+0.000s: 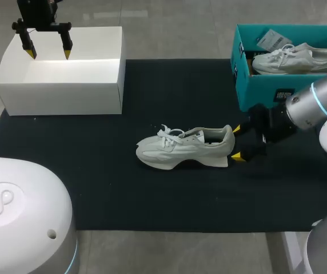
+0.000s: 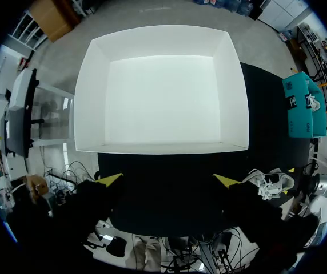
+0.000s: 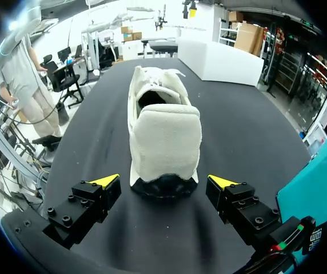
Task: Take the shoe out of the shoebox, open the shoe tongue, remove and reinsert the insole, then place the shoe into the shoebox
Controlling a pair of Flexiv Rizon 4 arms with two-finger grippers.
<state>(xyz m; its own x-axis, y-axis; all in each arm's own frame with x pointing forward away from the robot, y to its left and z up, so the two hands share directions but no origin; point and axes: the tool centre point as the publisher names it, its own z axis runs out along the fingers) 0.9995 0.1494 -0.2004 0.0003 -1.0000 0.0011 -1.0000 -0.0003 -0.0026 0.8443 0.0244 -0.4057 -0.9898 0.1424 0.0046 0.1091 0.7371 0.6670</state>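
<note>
As the shoe (image 1: 183, 148) stands on its sole in the middle of the black mat (image 1: 123, 194), toe toward the left arm's side, the right end effector (image 1: 237, 142) sits just behind the heel. Its fingers are spread wide, one yellow tip on either side, neither touching. Mat shows all round the shoe, which is well apart from both boxes. The teal shoebox (image 1: 249, 85), at the mat's far right edge, holds a second shoe (image 1: 295, 58). At the far left, the left end effector (image 1: 49, 53) hangs above the open white box (image 1: 60, 85), fingers wide and gripping nothing.
</note>
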